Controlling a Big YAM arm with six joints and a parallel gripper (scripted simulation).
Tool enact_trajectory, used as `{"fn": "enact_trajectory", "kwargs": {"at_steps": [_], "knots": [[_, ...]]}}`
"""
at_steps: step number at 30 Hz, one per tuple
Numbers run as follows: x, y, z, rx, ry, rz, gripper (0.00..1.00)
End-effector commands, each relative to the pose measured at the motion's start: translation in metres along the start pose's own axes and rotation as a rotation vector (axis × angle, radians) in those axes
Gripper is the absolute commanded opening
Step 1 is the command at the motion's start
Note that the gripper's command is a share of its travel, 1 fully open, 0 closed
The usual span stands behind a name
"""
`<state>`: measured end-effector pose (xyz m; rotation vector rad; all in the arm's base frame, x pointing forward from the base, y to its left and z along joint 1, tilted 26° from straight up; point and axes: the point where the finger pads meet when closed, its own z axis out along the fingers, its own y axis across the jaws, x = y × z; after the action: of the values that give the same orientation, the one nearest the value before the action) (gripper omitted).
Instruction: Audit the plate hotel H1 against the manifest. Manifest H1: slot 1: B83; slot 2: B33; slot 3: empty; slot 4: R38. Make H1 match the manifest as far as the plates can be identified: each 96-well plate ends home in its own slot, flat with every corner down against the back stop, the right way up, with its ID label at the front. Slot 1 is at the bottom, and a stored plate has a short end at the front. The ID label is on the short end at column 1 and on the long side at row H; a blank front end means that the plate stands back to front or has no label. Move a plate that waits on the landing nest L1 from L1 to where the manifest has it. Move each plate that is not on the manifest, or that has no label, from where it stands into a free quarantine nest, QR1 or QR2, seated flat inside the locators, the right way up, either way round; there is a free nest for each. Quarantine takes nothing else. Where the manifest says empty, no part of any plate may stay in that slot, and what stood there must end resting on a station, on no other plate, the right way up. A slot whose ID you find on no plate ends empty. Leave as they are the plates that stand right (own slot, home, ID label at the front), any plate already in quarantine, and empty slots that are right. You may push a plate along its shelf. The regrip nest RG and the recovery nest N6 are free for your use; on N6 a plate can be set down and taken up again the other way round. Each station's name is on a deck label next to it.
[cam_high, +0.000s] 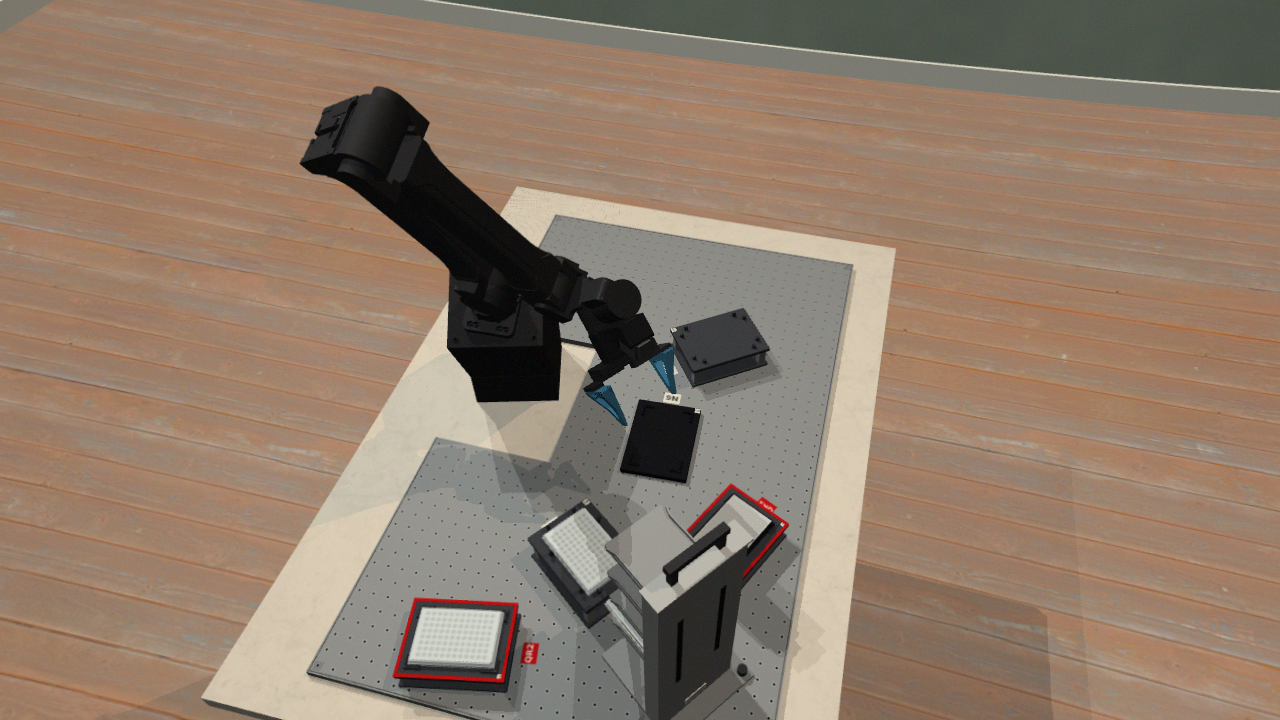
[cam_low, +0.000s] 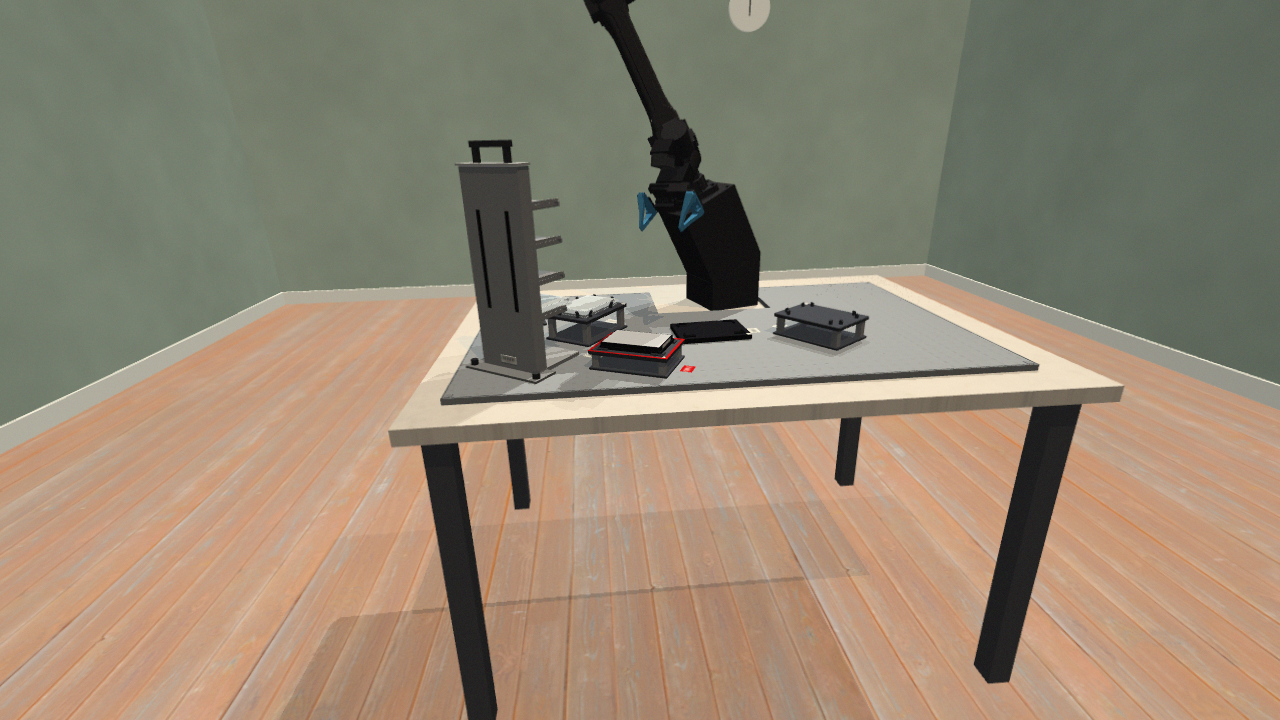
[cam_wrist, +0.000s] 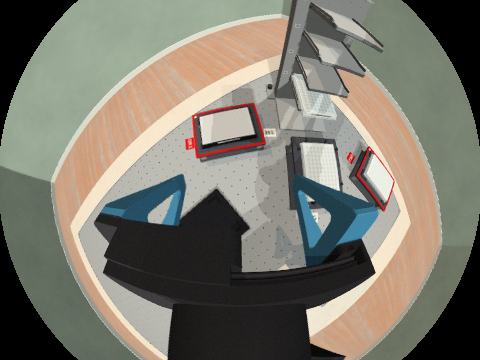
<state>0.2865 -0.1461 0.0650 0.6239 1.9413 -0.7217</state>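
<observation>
My gripper (cam_high: 637, 380) (cam_low: 665, 213) (cam_wrist: 239, 180) is open and empty. It hangs high over the deck between the flat black nest N6 (cam_high: 660, 438) (cam_low: 709, 329) and the raised landing nest L1 (cam_high: 720, 344) (cam_low: 820, 322), which is bare. The grey plate hotel H1 (cam_high: 684, 600) (cam_low: 496, 268) (cam_wrist: 327, 34) stands at the deck's far end from the arm. A white plate (cam_wrist: 314, 96) lies in its bottom slot; the upper shelves look bare. No ID label can be read.
A plate (cam_high: 577, 546) (cam_wrist: 319, 163) sits on a dark raised nest beside the hotel. Two red-framed quarantine nests each hold a plate: one (cam_high: 456, 637) (cam_wrist: 227, 127) near the deck corner, the other (cam_high: 747, 519) (cam_low: 631, 344) (cam_wrist: 375, 176) partly behind the hotel.
</observation>
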Motion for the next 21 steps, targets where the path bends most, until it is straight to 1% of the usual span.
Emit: {"fn": "enact_trajectory", "kwargs": {"at_steps": [1,4,5,9,11,16,19,21], "knots": [[-0.002,-0.013,0.002,0.018,0.005,-0.041,1.0],[-0.003,-0.016,0.003,0.018,0.005,-0.041,1.0],[-0.006,-0.019,0.005,0.018,0.001,-0.038,1.0],[-0.007,-0.032,0.006,0.019,0.004,-0.042,1.0],[-0.012,-0.038,0.009,0.019,-0.003,-0.038,1.0],[-0.017,-0.054,0.012,0.02,-0.005,-0.039,1.0],[-0.026,-0.064,0.015,0.021,-0.015,-0.035,1.0],[-0.026,-0.064,0.015,0.021,-0.015,-0.035,1.0]]}}
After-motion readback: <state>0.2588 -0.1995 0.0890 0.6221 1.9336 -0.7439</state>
